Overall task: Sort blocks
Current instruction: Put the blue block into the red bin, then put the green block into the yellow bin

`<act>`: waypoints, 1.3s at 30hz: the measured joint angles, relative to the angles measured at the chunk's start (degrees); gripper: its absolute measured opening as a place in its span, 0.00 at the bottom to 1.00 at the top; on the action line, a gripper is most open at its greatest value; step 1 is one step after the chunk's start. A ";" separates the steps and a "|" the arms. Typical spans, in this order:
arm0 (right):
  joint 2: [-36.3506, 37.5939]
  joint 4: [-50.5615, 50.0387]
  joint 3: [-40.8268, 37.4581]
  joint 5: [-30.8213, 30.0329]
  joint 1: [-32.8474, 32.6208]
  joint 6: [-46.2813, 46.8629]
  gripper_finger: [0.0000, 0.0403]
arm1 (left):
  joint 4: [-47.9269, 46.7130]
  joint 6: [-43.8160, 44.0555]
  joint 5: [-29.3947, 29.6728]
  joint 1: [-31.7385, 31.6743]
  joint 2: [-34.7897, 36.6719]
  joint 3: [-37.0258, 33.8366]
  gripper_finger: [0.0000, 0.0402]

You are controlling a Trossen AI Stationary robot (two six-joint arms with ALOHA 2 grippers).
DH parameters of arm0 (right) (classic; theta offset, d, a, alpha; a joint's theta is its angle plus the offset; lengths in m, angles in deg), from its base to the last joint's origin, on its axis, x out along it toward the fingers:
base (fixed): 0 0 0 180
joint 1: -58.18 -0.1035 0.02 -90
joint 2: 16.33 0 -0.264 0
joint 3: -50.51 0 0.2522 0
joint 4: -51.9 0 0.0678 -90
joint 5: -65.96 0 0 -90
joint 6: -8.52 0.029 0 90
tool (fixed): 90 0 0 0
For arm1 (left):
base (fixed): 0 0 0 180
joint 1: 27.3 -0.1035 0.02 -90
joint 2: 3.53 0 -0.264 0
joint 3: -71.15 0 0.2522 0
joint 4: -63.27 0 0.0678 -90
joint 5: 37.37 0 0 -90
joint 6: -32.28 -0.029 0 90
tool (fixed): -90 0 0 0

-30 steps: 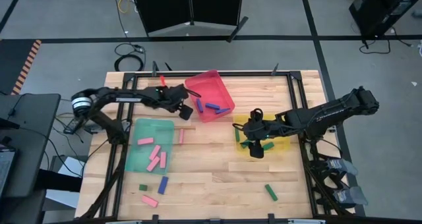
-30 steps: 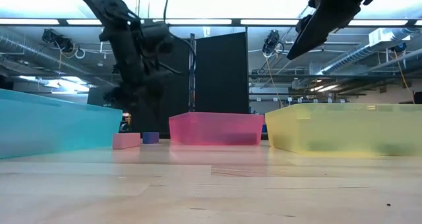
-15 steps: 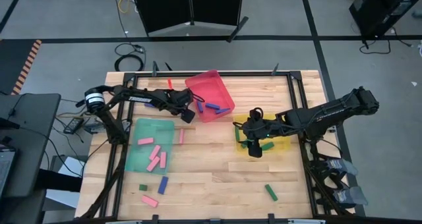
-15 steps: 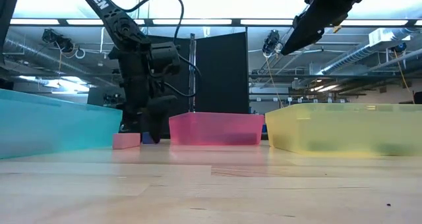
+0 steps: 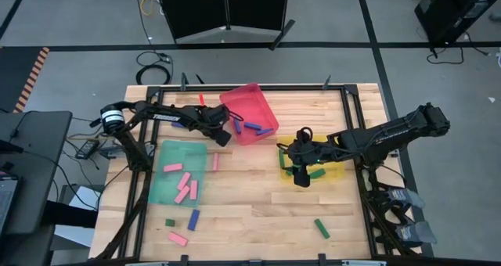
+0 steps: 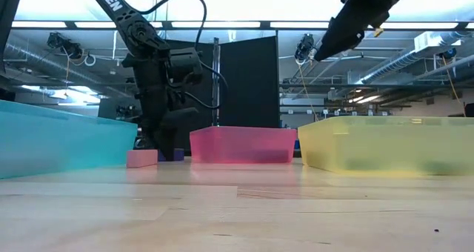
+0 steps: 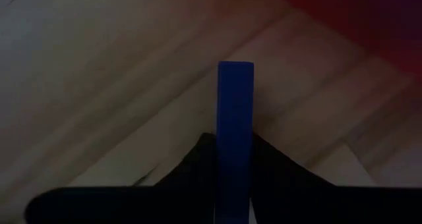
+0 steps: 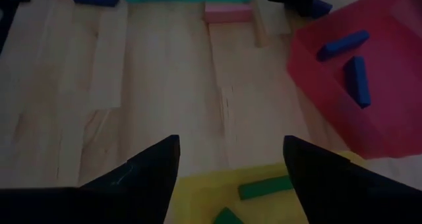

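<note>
Your left gripper (image 5: 222, 134) is reaching down to the table just beside the red tray (image 5: 263, 103), on the side toward the green tray, and its fingers are pinching a blue block (image 7: 235, 138) that is sticking out past the fingertips over bare wood. Your right gripper (image 5: 300, 176) is hanging above the yellow tray (image 5: 338, 172) with its fingers (image 8: 150, 171) spread wide and nothing between them. Going down in size from there: the wooden table (image 5: 250, 211) is carrying the green tray (image 5: 166, 189) on the left arm's side, the red tray at the far middle, and the yellow tray on the right arm's side. Pink blocks (image 5: 186, 188) are lying inside the green tray, blue blocks (image 5: 252, 127) are lying inside the red tray, and dark green blocks (image 8: 265, 188) are lying in the yellow tray under the right gripper. Loose pieces are still lying on the wood: a pink block (image 5: 215, 162) just beside the green tray, a pink block (image 5: 178, 238), a blue block (image 5: 193, 219) and a small green block (image 5: 169, 222) near the front edge below the green tray, and a green block (image 5: 321, 228) well apart from them, toward the front on the right arm's side.
</note>
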 joint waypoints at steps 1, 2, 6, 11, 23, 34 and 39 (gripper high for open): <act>-0.01 0.08 0.00 0.00 -0.06 0.03 0.69 | -0.34 -0.15 -0.11 -0.02 0.46 -0.02 0.15; -0.01 0.30 0.00 0.00 -0.26 0.22 0.69 | -0.92 -0.28 -0.06 -0.02 1.04 -0.10 0.15; -0.01 1.10 0.00 0.00 -1.59 0.93 0.68 | -6.64 -0.13 -0.46 0.00 7.88 -0.65 0.15; -0.01 1.32 0.00 -0.07 -3.69 1.48 0.67 | -3.60 -0.35 -0.83 0.33 18.65 -0.28 0.15; -0.01 5.98 0.07 -1.37 -8.57 3.78 0.66 | 7.57 -6.98 -3.44 0.29 5.43 13.19 0.15; -0.01 3.30 0.07 -7.20 -16.21 13.14 0.65 | 5.23 -7.74 -1.38 0.16 2.93 18.38 0.56; -0.24 2.42 0.04 -10.16 -20.89 19.14 0.65 | 1.04 -8.99 -1.82 4.37 10.41 18.47 0.71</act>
